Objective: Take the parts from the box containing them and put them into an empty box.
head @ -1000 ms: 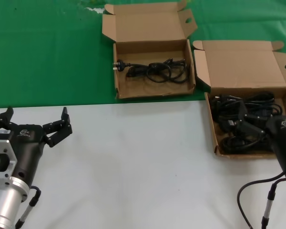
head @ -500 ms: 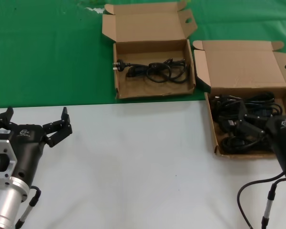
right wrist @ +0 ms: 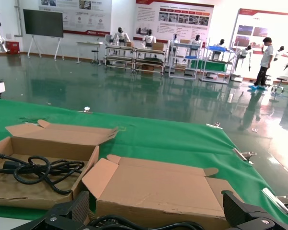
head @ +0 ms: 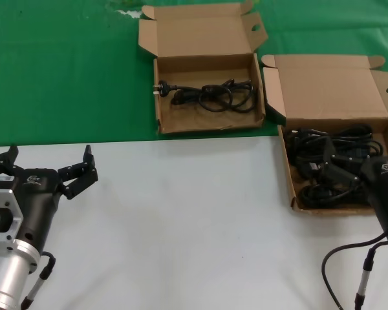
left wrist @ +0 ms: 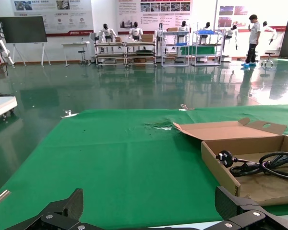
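The full box (head: 291,173) sits at the right, on the white table, its lid open, packed with several black cables (head: 349,139). My right gripper (head: 331,165) is open and low over these cables, holding nothing. In the right wrist view (right wrist: 158,214) the cables (right wrist: 134,223) lie between its spread fingers, with the lid (right wrist: 158,187) behind. The other box (head: 207,124) lies farther back on the green cloth and holds one black cable with a plug (head: 204,95); it also shows in the right wrist view (right wrist: 38,191). My left gripper (head: 50,156) is open and empty at the near left.
The green cloth (head: 58,71) covers the far half of the table and the white surface (head: 181,219) the near half. Both lids stand open toward the back. The left wrist view shows the far box (left wrist: 221,165) beyond the fingers.
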`<state>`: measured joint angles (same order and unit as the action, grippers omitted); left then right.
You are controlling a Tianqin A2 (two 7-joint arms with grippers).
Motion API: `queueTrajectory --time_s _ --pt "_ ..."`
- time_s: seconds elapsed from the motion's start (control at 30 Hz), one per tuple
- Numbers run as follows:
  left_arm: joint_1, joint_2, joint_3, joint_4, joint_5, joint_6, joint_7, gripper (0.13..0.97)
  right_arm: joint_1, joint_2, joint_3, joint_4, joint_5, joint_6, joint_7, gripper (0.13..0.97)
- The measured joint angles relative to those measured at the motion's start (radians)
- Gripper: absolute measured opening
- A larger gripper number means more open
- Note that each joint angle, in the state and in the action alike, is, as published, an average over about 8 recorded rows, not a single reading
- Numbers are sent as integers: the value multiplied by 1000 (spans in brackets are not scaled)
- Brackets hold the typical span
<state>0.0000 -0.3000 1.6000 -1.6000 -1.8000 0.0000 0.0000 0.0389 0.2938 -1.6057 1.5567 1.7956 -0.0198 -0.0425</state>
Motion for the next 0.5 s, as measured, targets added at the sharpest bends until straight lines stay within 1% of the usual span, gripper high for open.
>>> queueTrajectory --time_s 0.5 --pt "0 0 0 0 0 0 0 966 0 0 0 0 0 0 0 966"
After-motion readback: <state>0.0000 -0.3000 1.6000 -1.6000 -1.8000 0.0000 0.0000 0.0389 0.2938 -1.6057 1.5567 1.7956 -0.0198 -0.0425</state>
